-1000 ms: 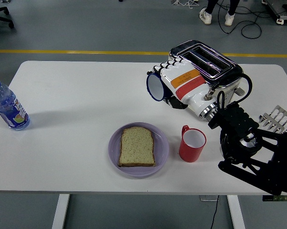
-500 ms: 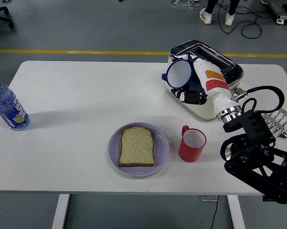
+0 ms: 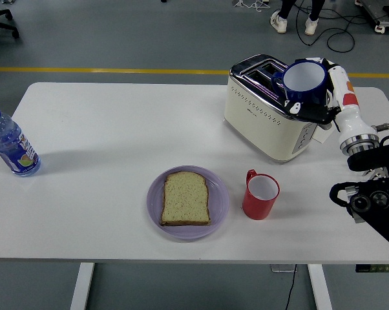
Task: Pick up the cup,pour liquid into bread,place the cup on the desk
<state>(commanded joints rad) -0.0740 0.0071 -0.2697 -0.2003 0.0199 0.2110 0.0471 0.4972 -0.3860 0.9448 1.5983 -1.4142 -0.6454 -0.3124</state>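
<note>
We hold the blue cup (image 3: 304, 82) in our right hand (image 3: 324, 103), fingers wrapped round it, upright above the toaster (image 3: 265, 123). The bread (image 3: 186, 197) lies on its plate (image 3: 220, 206), well apart. We judge the placing step is in hand: next, lower the cup onto bare table (image 3: 117, 129)

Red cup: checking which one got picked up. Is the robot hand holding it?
No, the red cup stands on the table while the right robot hand holds the blue cup.
</note>
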